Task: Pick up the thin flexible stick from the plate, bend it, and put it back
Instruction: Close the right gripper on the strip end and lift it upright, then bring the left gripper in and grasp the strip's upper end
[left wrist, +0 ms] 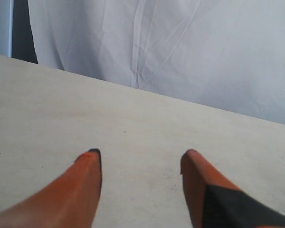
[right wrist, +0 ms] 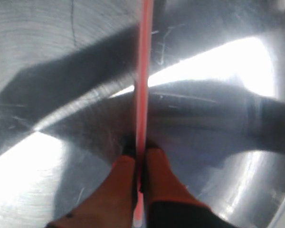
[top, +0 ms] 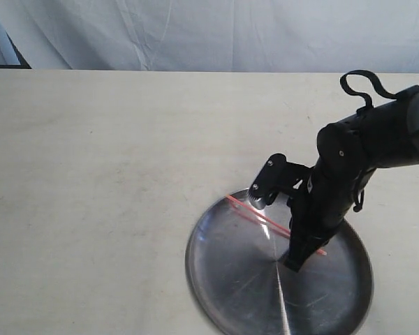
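Observation:
The thin flexible stick [top: 255, 215] is a red-orange rod lying straight across the far part of the round silver plate [top: 223, 279]. My right gripper [top: 293, 264] reaches down onto the plate and is shut on the stick near its right end. In the right wrist view the stick [right wrist: 143, 71] runs straight out from between the orange fingers [right wrist: 164, 180] of my right gripper [right wrist: 139, 153], with its whitish tip behind them, over the plate [right wrist: 47, 57]. My left gripper [left wrist: 141, 159] is open over bare table, out of the exterior view.
The pale table [top: 91, 174] stretches to the left and behind the plate. A white cloth backdrop [top: 209, 31] hangs beyond the table's far edge. The plate lies close to the table's front edge.

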